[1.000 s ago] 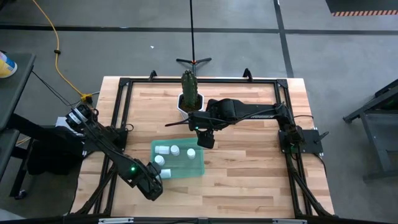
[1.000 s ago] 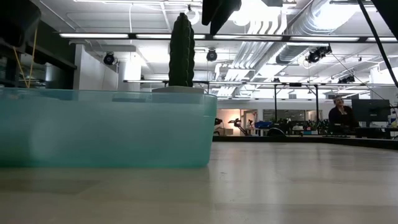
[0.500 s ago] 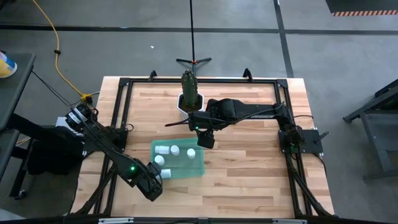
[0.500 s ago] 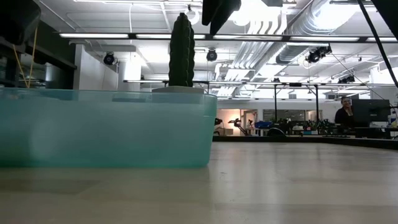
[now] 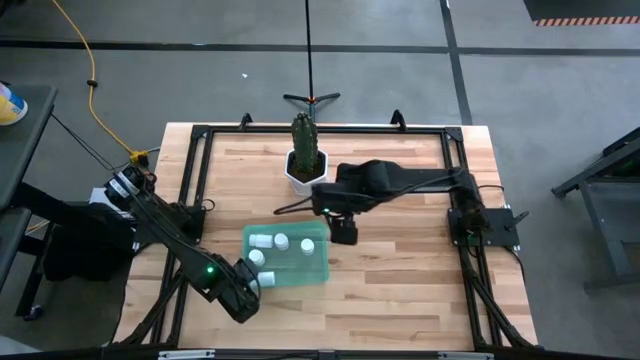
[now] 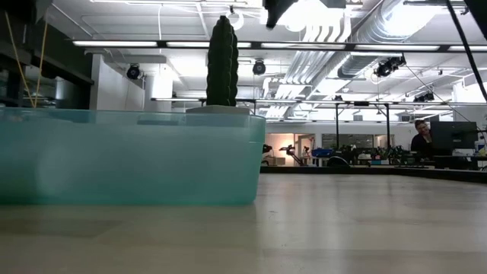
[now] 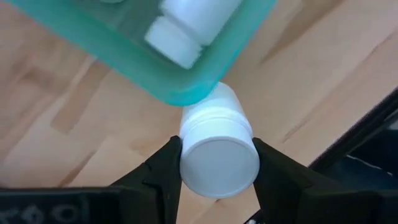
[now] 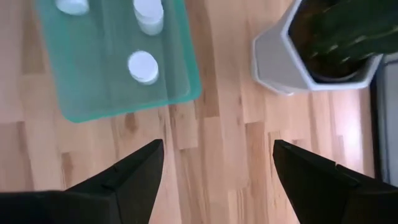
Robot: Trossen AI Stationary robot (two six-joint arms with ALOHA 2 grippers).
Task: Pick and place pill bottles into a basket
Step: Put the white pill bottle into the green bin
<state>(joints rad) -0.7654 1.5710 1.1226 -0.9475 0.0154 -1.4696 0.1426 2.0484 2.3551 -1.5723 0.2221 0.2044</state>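
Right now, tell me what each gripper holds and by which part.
The left gripper holds a pill bottle with its jaws on either side of the cap, just outside the basket's corner. The right gripper is open and empty.

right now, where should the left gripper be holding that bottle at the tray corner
Where it grips now: the left gripper closes across the cap and shoulder of the pill bottle, one finger on each round side. The bottle is upright, its far end beside the corner of the green tray, so only the cap end is free to approach.
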